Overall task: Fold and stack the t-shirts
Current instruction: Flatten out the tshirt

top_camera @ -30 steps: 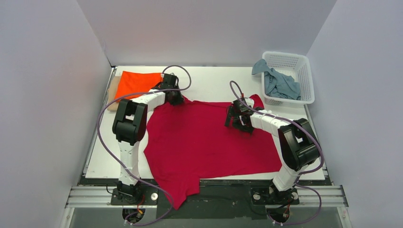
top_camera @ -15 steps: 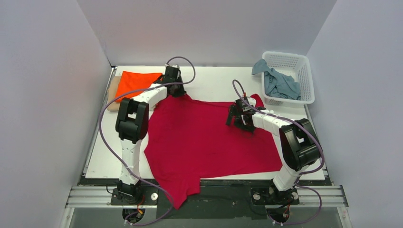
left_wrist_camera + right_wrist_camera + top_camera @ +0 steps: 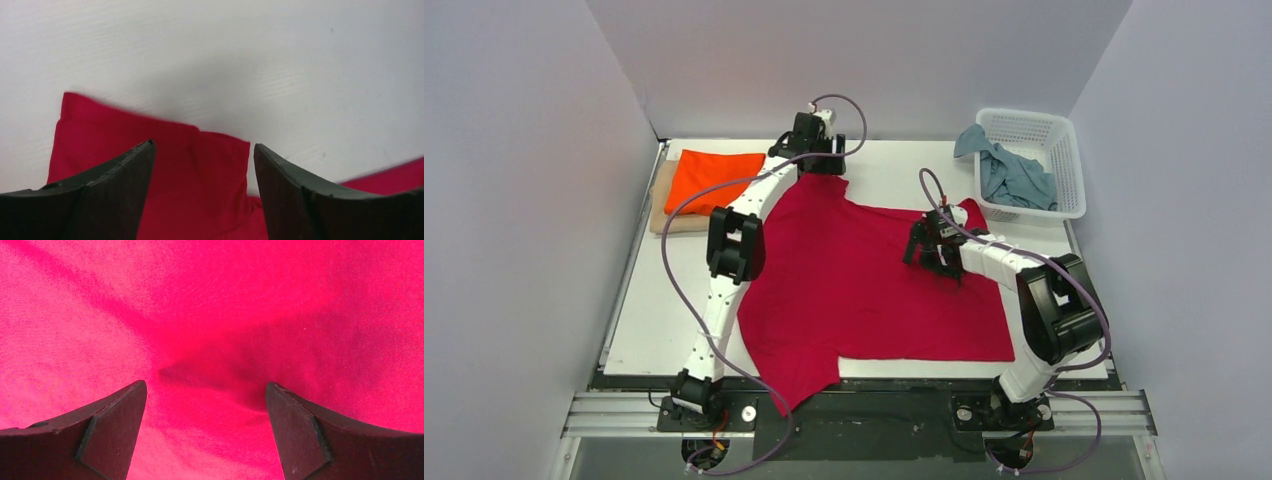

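The crimson t-shirt (image 3: 874, 285) lies spread flat over the middle of the white table, one sleeve hanging over the near edge. My left gripper (image 3: 822, 166) is stretched to the back of the table and stands open just above the shirt's left sleeve (image 3: 100, 125), which is still partly lifted between the fingers (image 3: 125, 190). My right gripper (image 3: 921, 256) hovers open low over the shirt's upper right part (image 3: 210, 300), holding nothing. An orange t-shirt (image 3: 714, 175) lies folded on a beige one (image 3: 662, 208) at the back left. A grey-blue t-shirt (image 3: 1014, 178) hangs out of the basket.
A white lattice basket (image 3: 1054, 135) stands at the back right corner. Grey walls close in the table (image 3: 664, 320) on the left, back and right. A hem corner (image 3: 967, 212) of the red shirt lies close to the basket.
My left gripper travelled back and to the right, dragging the red shirt's left sleeve outward, then opened and let it go. The right gripper has barely moved.
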Motion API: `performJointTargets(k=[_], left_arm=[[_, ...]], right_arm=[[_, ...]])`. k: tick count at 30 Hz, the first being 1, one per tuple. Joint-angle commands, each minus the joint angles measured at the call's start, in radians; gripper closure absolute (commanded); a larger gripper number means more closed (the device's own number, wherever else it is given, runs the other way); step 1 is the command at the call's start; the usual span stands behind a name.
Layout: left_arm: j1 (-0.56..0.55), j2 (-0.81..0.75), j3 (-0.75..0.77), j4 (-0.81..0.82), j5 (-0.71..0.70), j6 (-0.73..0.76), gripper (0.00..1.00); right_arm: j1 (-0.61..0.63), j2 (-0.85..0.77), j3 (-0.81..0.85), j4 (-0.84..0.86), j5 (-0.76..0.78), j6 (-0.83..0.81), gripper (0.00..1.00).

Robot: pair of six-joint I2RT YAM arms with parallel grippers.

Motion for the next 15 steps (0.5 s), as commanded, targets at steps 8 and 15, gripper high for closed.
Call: performJointTargets(k=[8,15], left_arm=[[0.0,-0.459,-0.448,0.143,-0.075,-0.06,0.14],[-0.004,-0.799,-1.074,0.349,-0.109,-0.23,0.11]], right_arm=[[-0.009,-0.038,-0.051,-0.102,0.027,0.002,0.16],[-0.009,-0.115,-0.001,-0.136,0.062,0.002,0.14]])
